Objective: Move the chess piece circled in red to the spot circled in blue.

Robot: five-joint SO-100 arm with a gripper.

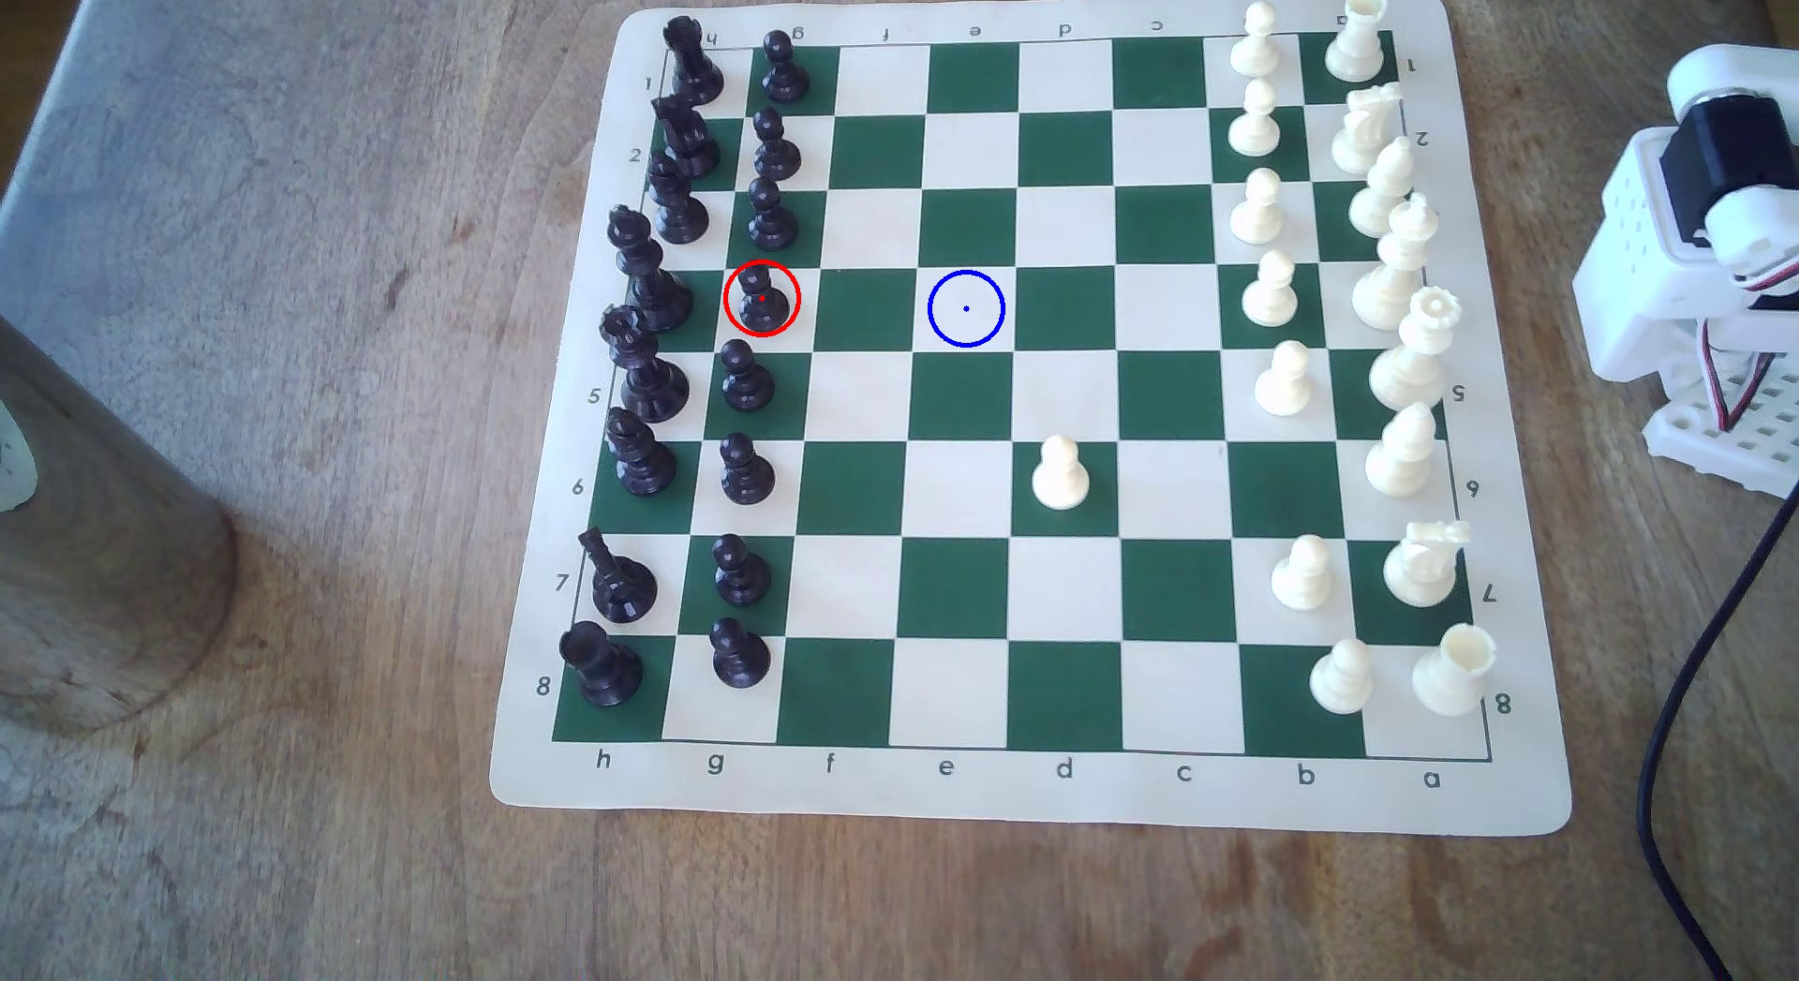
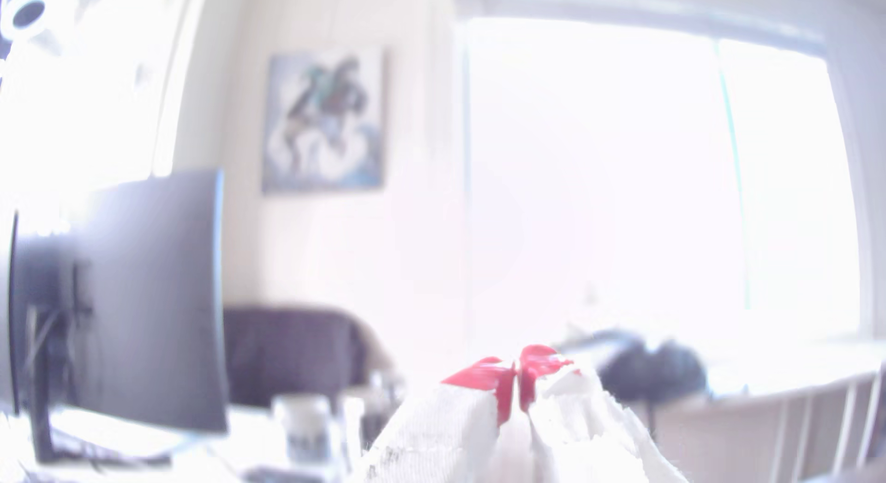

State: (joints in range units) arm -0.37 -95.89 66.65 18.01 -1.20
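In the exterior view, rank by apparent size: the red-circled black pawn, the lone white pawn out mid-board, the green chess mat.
1. Green chess mat.
2. Lone white pawn.
3. Red-circled black pawn, only slightly smaller; camera distance may explain that.

Sixteen black pieces (image 1: 762, 300) — eight pawns — and sixteen white pieces (image 1: 1059, 473).

The exterior view is evenly lit by soft daylight and fairly sharp; the chess pieces cast faint, short shadows on the board (image 1: 1032, 786), and the upper left of the frame looks pale and washed. The wrist view is heavily overexposed and blurred: the window (image 2: 661, 176) at right blows out to white, glare bleeds over the wall, and edges curve.
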